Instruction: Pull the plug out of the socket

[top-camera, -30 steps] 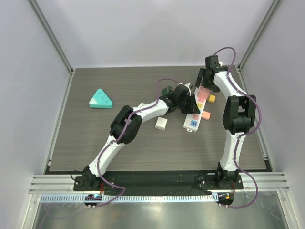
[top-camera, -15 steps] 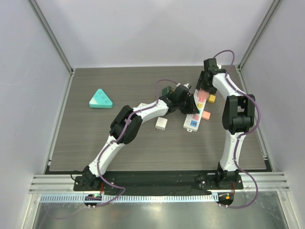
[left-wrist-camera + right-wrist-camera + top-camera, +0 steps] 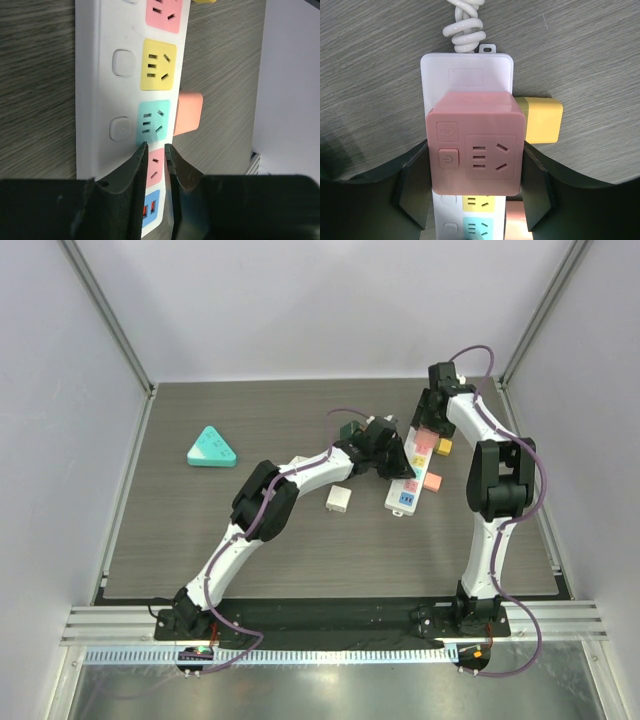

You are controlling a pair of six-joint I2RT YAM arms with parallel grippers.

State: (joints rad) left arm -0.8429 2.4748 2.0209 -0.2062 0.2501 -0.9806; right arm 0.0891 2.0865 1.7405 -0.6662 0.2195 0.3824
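Note:
A white power strip (image 3: 407, 490) with coloured sockets lies at the table's back right, also seen in the left wrist view (image 3: 95, 100) and the right wrist view (image 3: 466, 70). The plug (image 3: 476, 142), a pink cube with its own socket face, sits in the strip's far end (image 3: 424, 443). My right gripper (image 3: 476, 170) is shut on the plug, one finger pressed against each side. My left gripper (image 3: 155, 147) hovers low over the strip's near end, above the pink socket. Its fingers are almost together with nothing between them.
A yellow cube (image 3: 543, 120) and an orange cube (image 3: 188, 112) lie against the strip's right edge. The white coiled cord (image 3: 465, 25) leaves the strip's far end. A white cube (image 3: 339, 498), a dark green block (image 3: 350, 429) and a teal triangle (image 3: 212, 447) lie to the left.
My right gripper has come down over the pink plug and closed on its sides. The left gripper's fingers have narrowed over the strip.

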